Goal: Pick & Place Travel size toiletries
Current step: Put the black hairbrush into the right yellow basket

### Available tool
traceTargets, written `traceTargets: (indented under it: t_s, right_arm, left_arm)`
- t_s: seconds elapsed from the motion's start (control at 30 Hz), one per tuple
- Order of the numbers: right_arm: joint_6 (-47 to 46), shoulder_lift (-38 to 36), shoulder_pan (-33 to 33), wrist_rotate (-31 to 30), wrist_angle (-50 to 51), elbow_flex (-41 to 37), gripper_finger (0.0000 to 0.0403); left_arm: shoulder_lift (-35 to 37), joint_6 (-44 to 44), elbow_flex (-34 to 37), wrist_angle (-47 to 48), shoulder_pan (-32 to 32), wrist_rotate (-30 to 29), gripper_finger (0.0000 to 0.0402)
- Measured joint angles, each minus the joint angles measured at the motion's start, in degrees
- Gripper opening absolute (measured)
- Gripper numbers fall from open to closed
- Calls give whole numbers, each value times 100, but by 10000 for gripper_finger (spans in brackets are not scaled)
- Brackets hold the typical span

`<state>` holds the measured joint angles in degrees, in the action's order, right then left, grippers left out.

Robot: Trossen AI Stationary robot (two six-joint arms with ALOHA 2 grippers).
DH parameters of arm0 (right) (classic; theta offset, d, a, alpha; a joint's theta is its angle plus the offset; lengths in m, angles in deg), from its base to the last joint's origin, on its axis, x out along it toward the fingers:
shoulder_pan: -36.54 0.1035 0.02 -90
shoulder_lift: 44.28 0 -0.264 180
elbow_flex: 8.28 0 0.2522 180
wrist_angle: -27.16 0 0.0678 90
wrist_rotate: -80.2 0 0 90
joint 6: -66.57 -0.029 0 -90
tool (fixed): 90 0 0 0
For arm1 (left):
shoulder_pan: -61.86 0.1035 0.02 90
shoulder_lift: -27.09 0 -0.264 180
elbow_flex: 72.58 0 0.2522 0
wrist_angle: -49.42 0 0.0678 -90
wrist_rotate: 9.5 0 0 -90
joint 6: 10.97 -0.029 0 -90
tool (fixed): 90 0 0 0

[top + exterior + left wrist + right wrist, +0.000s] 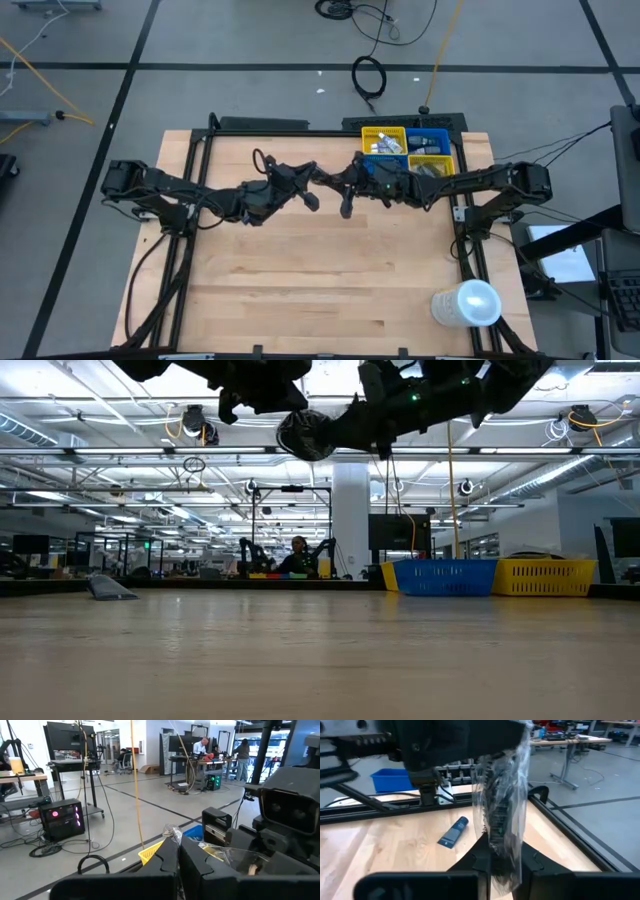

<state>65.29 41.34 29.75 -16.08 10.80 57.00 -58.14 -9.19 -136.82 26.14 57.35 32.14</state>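
Observation:
A clear plastic bag (502,815) with dark toiletries inside hangs high above the middle of the table, between my two arms. My left gripper (179,865) and my right gripper (502,867) face each other there, both pointing level, and each is shut on the bag. In the low view the bag's dark bulge (305,432) shows under the arms. One blue-grey tube (452,832) lies flat on the wooden table (320,270), below and beyond the bag. My left gripper pinches a crinkled edge of the bag (172,832) between its two fingers, coming level from the table's left side. The bag runs on from there toward the right arm, clear of the table. My right gripper has the bag's lower part (506,855) between its two fingers, coming level from the table's right side. The bag stands up out of the fingers with its dark contents above them, lifted clear of the table.
A yellow bin (432,165) and a blue bin (430,140) with small items stand at the table's far right, also seen in the low view (545,575). A big white cylinder (467,303) stands near the front right corner. Dark frame rails run along both sides.

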Motion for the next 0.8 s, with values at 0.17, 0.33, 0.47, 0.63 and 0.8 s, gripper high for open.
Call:
traceTargets:
  t_s: [0.17,0.33,0.47,0.63,0.8]
  right_arm:
    - [44,0,-21,-169,-9,-107,23]
    - [54,0,-39,-140,31,-128,23]
    - [112,-98,-74,-140,286,-130,23]
    - [190,-506,-177,-613,1280,-134,23]
    - [401,-1223,-177,-1284,2722,-132,23]
  left_arm:
    - [0,-33,0,14,0,37,13]
    - [0,-110,0,-3,0,68,54]
    - [1,-462,0,-4,-42,-1,102]
    - [105,-498,-1,-13,-212,-126,153]
    - [96,-623,-4,158,-372,-123,177]
